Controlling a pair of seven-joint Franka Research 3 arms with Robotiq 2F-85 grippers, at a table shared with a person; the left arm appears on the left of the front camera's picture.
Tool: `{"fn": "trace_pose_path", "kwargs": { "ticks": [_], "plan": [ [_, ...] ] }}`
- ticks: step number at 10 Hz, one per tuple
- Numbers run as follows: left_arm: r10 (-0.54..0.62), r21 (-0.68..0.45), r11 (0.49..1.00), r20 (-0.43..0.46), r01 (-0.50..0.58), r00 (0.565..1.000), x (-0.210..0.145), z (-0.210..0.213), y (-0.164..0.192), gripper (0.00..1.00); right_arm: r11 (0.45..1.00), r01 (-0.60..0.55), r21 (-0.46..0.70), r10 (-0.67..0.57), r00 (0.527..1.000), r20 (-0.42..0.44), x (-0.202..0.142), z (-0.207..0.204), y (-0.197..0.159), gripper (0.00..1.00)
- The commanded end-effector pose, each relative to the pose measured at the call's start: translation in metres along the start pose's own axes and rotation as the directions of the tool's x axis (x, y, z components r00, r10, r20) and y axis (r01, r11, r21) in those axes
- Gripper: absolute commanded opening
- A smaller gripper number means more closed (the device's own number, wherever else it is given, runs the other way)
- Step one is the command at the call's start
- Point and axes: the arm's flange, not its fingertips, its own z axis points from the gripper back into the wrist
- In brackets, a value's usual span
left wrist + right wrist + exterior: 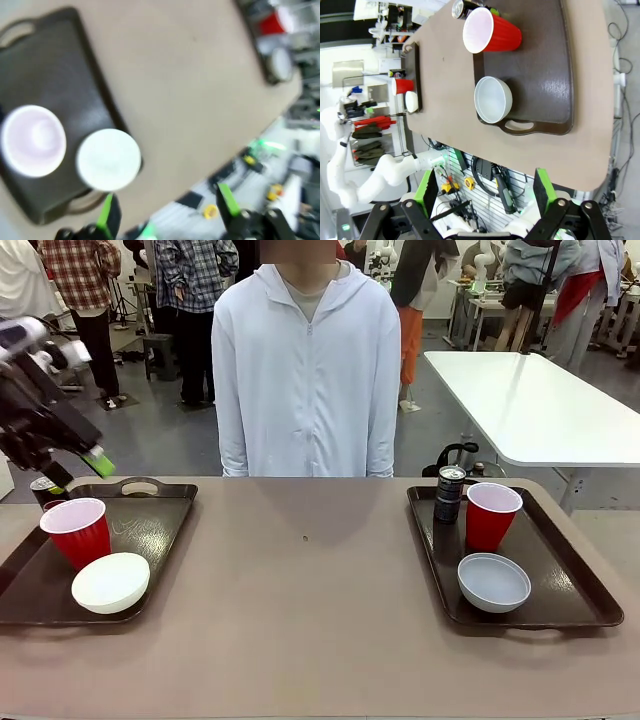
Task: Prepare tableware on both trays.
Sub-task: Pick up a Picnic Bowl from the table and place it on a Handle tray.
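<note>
Both claws gape empty; left claw moves high above the table.

left wrist view motion-blurred throughout, left tray's can mostly hidden behind red cup and left gripper, left tray cropped at 9 o'clock edge

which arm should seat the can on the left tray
Left. Its pincer is on the left tray's side, high above the table. The right tray already holds its can, cup and bowl.
</note>
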Motion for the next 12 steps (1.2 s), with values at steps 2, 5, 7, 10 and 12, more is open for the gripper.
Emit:
{"fn": "trace_pose_path", "kwargs": {
  "ticks": [2,5,7,10,12],
  "plan": [
    [0.005,-0.249,0.968,-0.147,-0.042,0.989,0.019,0.029,0.062,1.00,1.000,0.000,0.001,0.000,1.000,-0.001,0.000,0.000,0.001,0.99],
    [0.091,-0.491,0.865,-0.049,-0.103,0.995,0.016,0.043,0.155,1.00,1.000,0.000,0.001,0.000,1.000,-0.001,0.000,0.000,0.001,0.99],
    [0.191,-0.556,0.814,-0.018,-0.169,0.981,0.003,0.047,0.205,1.00,1.000,0.000,0.001,0.000,1.000,-0.001,0.000,0.000,0.001,0.99],
    [0.323,-0.602,0.758,0.009,-0.252,0.946,-0.009,0.043,0.258,1.00,1.000,0.000,0.001,0.000,1.000,-0.001,0.000,0.000,0.001,0.99],
    [0.388,-0.575,0.756,0.007,-0.313,0.922,-0.018,0.041,0.277,1.00,1.000,0.000,0.001,0.000,1.000,-0.001,0.000,0.000,0.001,0.99]
  ]
}}
